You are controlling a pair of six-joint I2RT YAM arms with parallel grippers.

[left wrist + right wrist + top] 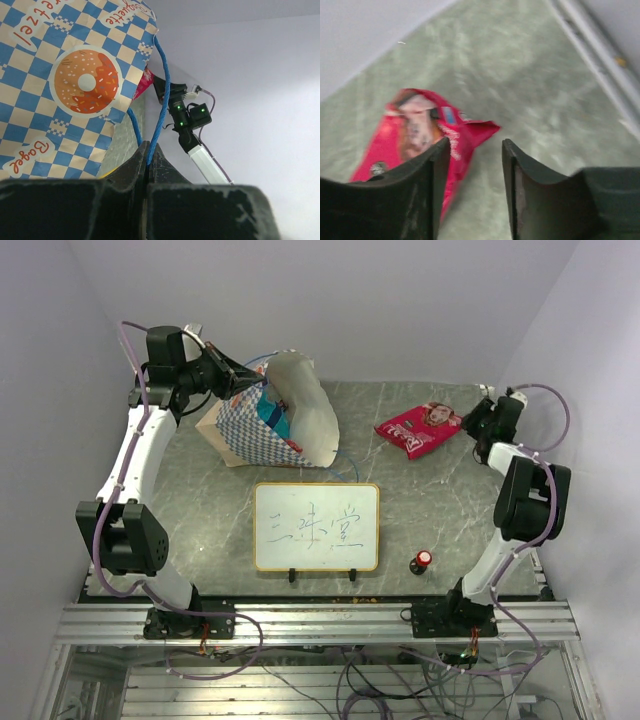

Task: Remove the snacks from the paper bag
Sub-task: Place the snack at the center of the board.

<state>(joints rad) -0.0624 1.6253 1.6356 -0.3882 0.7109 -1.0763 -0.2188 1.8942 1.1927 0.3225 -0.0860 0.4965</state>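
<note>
At the upper left of the counter (450,510) the tall paper bag (262,435) leans, its blue cord handle (162,100) pinched in the closed left jaws. At upper right, a red snack packet (418,428) lies flat on the counter, just beside the open, empty right jaws.

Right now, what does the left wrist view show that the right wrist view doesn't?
Only the left wrist view: the paper bag's checkered, doughnut-printed side, and its blue cord handle pinched between the shut left fingers. Both: the right gripper, the red snack packet, the grey-green table and the pale wall behind it.
</note>
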